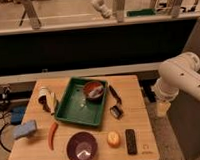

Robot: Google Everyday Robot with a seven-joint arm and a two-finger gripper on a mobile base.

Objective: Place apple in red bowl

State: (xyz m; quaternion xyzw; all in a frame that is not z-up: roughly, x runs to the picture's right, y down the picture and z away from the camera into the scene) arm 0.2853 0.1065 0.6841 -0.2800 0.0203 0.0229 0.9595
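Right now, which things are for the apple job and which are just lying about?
For the job: apple, red bowl, gripper (open, at right).
Just lying about: green tray, purple bowl, red chili, blue sponge.

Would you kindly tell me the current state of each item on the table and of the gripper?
Apple: loose on the table, beside the purple bowl.
Red bowl: upright in the tray, something pale inside.
Purple bowl: upright, looks empty.
Tray: flat on the table, holding the red bowl.
Chili: lying flat.
Gripper: off the table's right edge, far from the apple.
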